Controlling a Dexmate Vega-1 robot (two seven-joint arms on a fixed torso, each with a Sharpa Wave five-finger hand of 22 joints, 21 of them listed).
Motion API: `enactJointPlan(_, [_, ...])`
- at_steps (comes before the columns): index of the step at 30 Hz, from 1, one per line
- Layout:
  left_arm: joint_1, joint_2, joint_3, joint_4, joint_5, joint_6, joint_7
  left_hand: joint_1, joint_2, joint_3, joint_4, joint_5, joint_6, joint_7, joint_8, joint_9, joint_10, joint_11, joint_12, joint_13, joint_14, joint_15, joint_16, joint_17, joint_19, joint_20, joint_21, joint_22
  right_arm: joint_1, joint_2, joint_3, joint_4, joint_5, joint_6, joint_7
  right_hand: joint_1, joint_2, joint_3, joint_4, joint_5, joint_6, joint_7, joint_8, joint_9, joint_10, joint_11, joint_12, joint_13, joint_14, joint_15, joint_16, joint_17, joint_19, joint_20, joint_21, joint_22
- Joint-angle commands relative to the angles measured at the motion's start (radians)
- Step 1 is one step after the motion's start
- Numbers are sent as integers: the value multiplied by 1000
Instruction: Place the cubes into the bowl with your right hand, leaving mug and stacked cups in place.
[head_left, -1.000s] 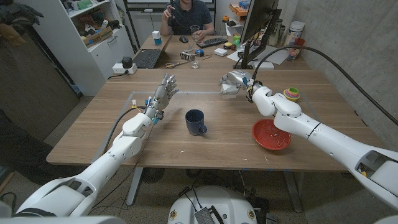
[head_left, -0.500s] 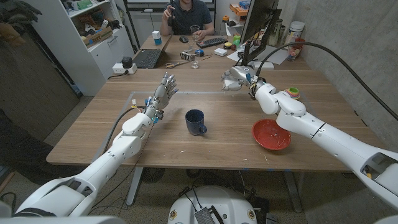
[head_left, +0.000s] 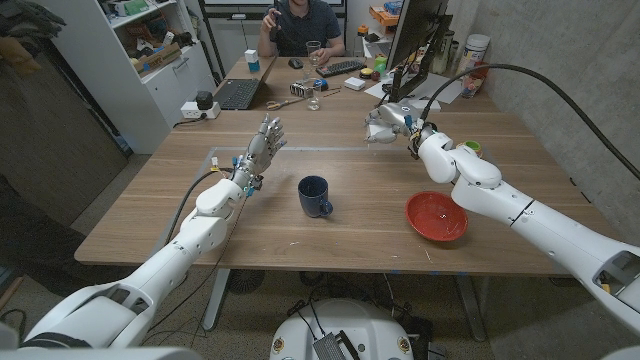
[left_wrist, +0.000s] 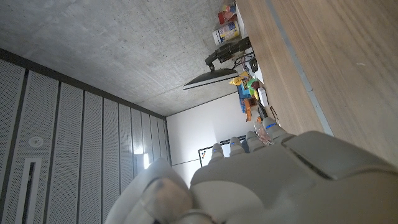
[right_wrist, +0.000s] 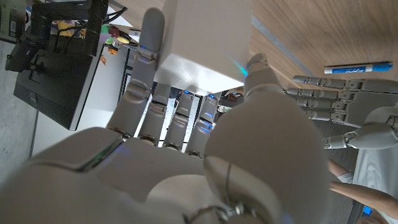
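Right hand (head_left: 385, 123) raised over the far side of the worktop (head_left: 300, 225), its fingers (right_wrist: 151, 37) wrapped around a white cube (right_wrist: 208, 37); the right wrist view shows the cube held between the thumb and the other fingers, clear of the wood. Red bowl (head_left: 436, 216) sits on the worktop well apart from those fingers, on the near side beside the right forearm. Stacked cups (head_left: 468, 149) just behind the right arm, mostly hidden. Dark blue mug (head_left: 315, 196) stands upright between the two arms. Left hand (head_left: 262, 146) holds nothing, fingers extended and slightly apart, above the worktop near a blue-capped marker (right_wrist: 349, 67).
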Motion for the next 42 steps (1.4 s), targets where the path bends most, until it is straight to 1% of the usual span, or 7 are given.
enactJointPlan(1, [-16, -12, 14, 14, 7, 0, -12, 3, 28, -6, 3, 8, -184, -6, 2, 2, -178, 6, 5, 3, -122, -6, 6, 4, -68, 4, -2, 3, -74, -69, 52, -88, 4, -68, 16, 311, 310, 2, 10, 4, 34, 22, 8, 3, 13, -1, 11, 4, 396, -288, 2, 5, -13, -107, 9, 3])
enactJointPlan(2, [-18, -14, 14, 14, 7, 1, -12, 3, 28, -7, 3, 8, -184, -6, 2, 2, -180, 0, 4, 3, -123, -6, 6, 4, -68, 4, -2, 3, -82, -76, 59, -94, 9, -67, 16, 311, 310, 2, 10, 4, 35, 22, 8, 4, 13, 0, 11, 4, 396, -288, 1, 6, -13, -107, 9, 3])
enactJointPlan(5, [-23, -17, 19, 18, 11, 1, -14, 3, 28, -7, 3, 8, -184, -6, 2, 2, -178, 7, 5, 3, -122, -6, 6, 4, -68, 5, -2, 3, -106, -98, 75, -120, 10, -84, 19, 312, 310, 1, 11, 4, 37, 22, 9, 6, 19, 1, 13, 6, 398, -288, 1, 7, -13, -107, 13, 3])
enactJointPlan(6, [-24, -19, 20, 18, 11, 1, -13, 3, 28, -7, 2, 8, -185, -6, 1, 2, -180, -2, 4, 3, -122, -6, 6, 4, -68, 4, -2, 3, -114, -106, 82, -126, 17, -83, 20, 312, 310, 1, 11, 3, 38, 23, 9, 6, 20, 4, 13, 6, 398, -288, 1, 8, -13, -107, 14, 3])
enactJointPlan(12, [-36, -26, 29, 27, 17, 3, -21, 4, 28, -9, 2, 9, -184, -7, 2, 2, -179, 6, 5, 3, -122, -6, 6, 4, -69, 4, -3, 3, -167, -146, 121, -163, 40, -96, 11, 313, 310, 1, 13, 3, 44, 24, 10, 10, 30, 2, 17, 8, 400, -288, 0, 10, -15, -107, 18, 2])
enactJointPlan(20, [-44, -33, 38, 30, 26, 9, -16, 4, 28, -11, 2, 9, -184, -6, 2, 2, -180, 2, 4, 3, -123, -5, 6, 4, -68, 4, -4, 3, -235, -199, 169, -209, 61, -114, -5, 314, 312, 1, 15, 3, 53, 25, 12, 14, 45, 5, 22, 11, 407, -288, 2, 15, -14, -107, 26, 1])
enactJointPlan(42, [-65, -52, 52, 57, 33, 6, -30, 5, 31, -17, 3, 10, -185, -7, 1, 2, -180, 4, 4, 3, -124, -5, 6, 4, -68, 4, -7, 3, -366, -287, 257, -307, 104, -140, -35, 320, 312, 2, 18, 3, 69, 30, 14, 25, 74, 9, 33, 20, 424, -288, 7, 27, -8, -108, 46, -2])
